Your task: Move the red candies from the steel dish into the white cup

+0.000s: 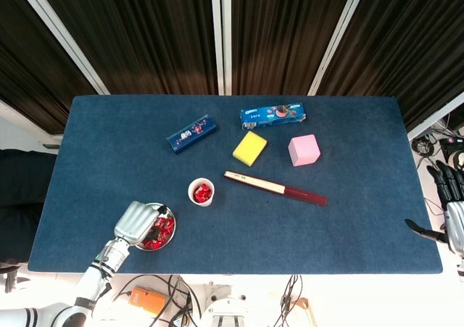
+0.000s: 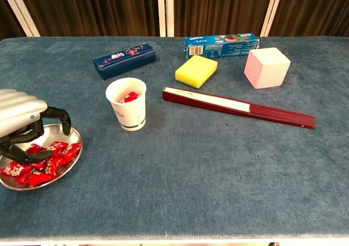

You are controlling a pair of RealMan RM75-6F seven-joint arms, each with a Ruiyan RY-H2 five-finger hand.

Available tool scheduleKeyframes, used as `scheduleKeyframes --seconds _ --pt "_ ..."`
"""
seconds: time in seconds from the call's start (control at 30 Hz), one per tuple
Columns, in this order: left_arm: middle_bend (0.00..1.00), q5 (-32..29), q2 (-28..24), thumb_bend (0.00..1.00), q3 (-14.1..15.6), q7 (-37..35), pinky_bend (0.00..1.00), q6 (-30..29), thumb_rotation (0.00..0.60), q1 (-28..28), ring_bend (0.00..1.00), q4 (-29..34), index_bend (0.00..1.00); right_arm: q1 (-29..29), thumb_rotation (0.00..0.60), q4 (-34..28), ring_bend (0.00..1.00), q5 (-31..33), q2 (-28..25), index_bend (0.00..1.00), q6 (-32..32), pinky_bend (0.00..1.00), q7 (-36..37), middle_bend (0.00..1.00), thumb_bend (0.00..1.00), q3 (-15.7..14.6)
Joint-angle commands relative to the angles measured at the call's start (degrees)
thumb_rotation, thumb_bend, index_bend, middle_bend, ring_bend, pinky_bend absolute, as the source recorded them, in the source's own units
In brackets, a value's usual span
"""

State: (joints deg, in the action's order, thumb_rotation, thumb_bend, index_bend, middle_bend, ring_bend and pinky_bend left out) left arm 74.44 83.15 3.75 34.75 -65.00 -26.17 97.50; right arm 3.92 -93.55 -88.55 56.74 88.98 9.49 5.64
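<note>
The steel dish (image 2: 61,132) sits at the table's near left corner with several red candies (image 2: 46,157) heaped in it. My left hand (image 2: 20,121) hangs low over the dish's left half with its fingers (image 2: 59,116) curved down and apart, just above the candies, and I see nothing between them. From above, the left hand (image 1: 136,222) covers part of the dish (image 1: 168,237). The white cup (image 2: 127,105) stands upright to the right of the dish, a red candy (image 2: 128,97) inside it. My right hand (image 1: 451,214) is open, off the table's right edge.
A dark blue box (image 1: 191,133), a blue biscuit box (image 1: 272,114), a yellow sponge (image 1: 249,148) and a pink cube (image 1: 304,150) lie across the far half. A folded dark red fan (image 1: 275,188) lies right of the cup (image 1: 201,192).
</note>
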Motion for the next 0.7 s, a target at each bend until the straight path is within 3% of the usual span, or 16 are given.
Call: scheduleKeyframes --seconds 0.03,0.7 --pt "0.93 -0.38 0.43 0.26 -0.12 -0.18 0.90 0.14 0.600 0.18 0.88 -0.64 0.38 0.09 0.600 -0.14 0.00 -0.05 -0.03 0.00 -0.10 0.00 -0.05 0.01 0.12 -0.01" --pt "0.93 -1.96 1.72 0.30 -0.77 -0.34 0.90 1.51 0.600 0.44 0.88 -3.72 0.45 0.17 0.600 -1.00 0.00 0.19 -0.23 0.00 -0.36 0.00 -1.02 0.01 0.12 -0.12"
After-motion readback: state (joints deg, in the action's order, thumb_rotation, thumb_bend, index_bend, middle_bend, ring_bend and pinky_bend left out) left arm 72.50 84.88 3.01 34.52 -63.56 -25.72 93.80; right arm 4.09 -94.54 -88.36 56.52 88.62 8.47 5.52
